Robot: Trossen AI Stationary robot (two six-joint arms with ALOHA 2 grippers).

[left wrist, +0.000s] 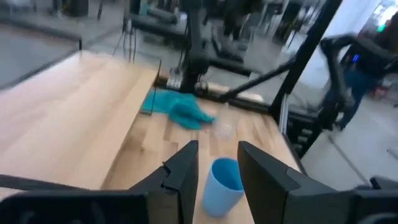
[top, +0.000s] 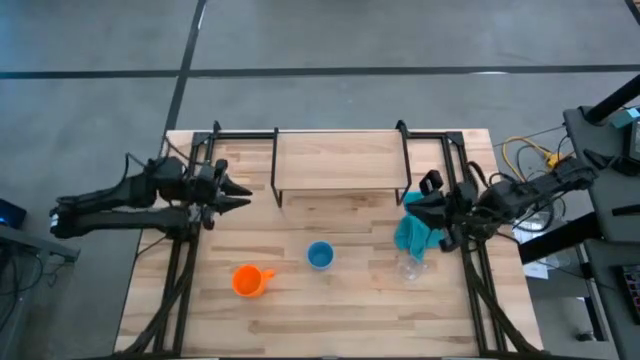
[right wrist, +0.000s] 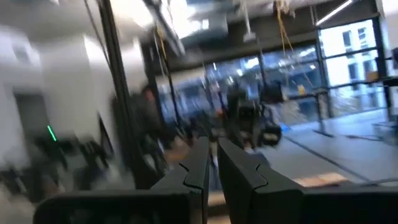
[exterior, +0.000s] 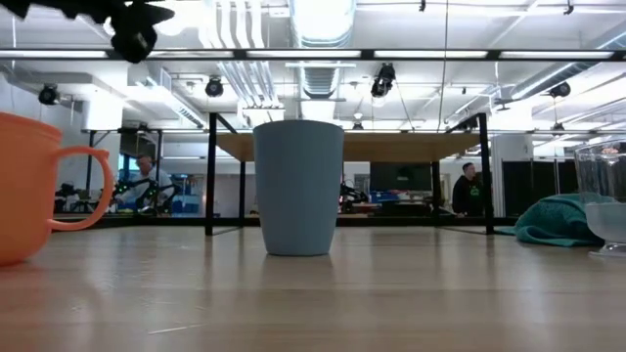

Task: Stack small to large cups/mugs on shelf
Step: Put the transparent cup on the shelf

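The blue cup (top: 320, 256) stands upright on its base mid-table, and also shows in the low view (exterior: 298, 186) and the left wrist view (left wrist: 224, 183). The orange mug (top: 250, 280) stands to its left near the near edge, handle toward the blue cup. The clear cup (top: 412, 268) stands to the right beside a teal cloth (top: 415, 233). The shelf (top: 340, 160) stands at the far edge on black legs, its board bare. My left gripper (top: 235, 195) hovers open, left of the shelf, pointing toward the table's right. My right gripper (top: 418, 198) hovers shut above the cloth.
Black frame rails run along both table sides (top: 180, 270) (top: 480, 270). The teal cloth (exterior: 558, 220) lies crumpled against the clear cup (exterior: 606, 210). Bare wood (top: 340, 320) lies between the cups and the near edge. People show in the room beyond the table.
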